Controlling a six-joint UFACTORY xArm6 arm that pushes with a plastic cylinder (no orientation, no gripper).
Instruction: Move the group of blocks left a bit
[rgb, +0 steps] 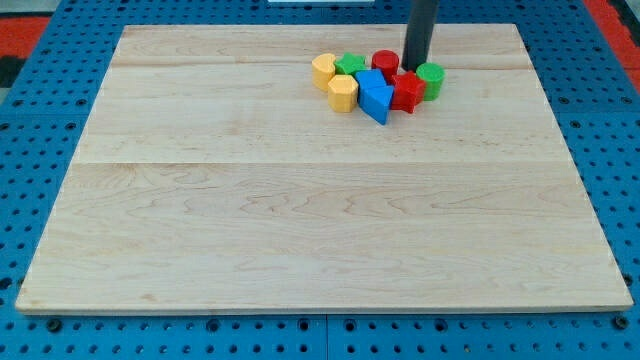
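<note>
Blocks clustered near the view's top: yellow, yellow, green, blue, blue, red, red, green. My tip, no claw fitted, stood among the red and green blocks. Wooden surface lay on blue pegboard.

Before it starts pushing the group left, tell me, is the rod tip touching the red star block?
Cannot tell. In the camera view my tip ends right behind the red star block, between the red cylinder and green cylinder, with no visible gap, but contact isn't plain.

My tip stands upright, rod descending from the view's top.
</note>
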